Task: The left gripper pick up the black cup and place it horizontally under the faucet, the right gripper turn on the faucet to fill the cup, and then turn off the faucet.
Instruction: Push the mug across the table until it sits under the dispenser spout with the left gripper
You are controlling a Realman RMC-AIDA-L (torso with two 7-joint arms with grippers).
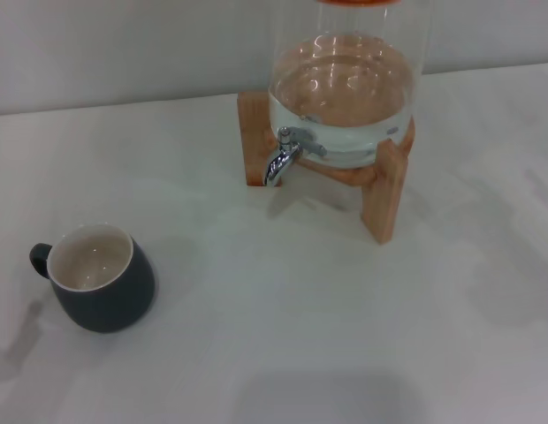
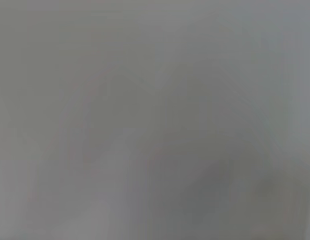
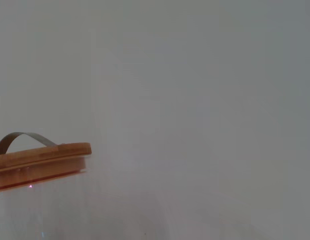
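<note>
One broad, smooth white table (image 1: pixel 283 353) carries a clear glass water dispenser (image 1: pixel 345 88), part full, on a pale wooden cross-shaped stand (image 1: pixel 384 190), with a wooden lid (image 3: pixel 40 160) and metal strap handle. Its shiny chrome faucet (image 1: pixel 281 159) curves downward. Well apart, toward the robot's left, a squat, rounded dark grey-blue cup (image 1: pixel 102 278) with a cream inside stands upright. Neither gripper appears, so their jaws cannot be judged.

Head camera high, wrist cameras close

Head view looks down on the table (image 1: pixel 345 353) and glass dispenser (image 1: pixel 349 79); right wrist view shares only the dispenser's wooden lid (image 3: pixel 40 160); left wrist view shows blank grey.
</note>
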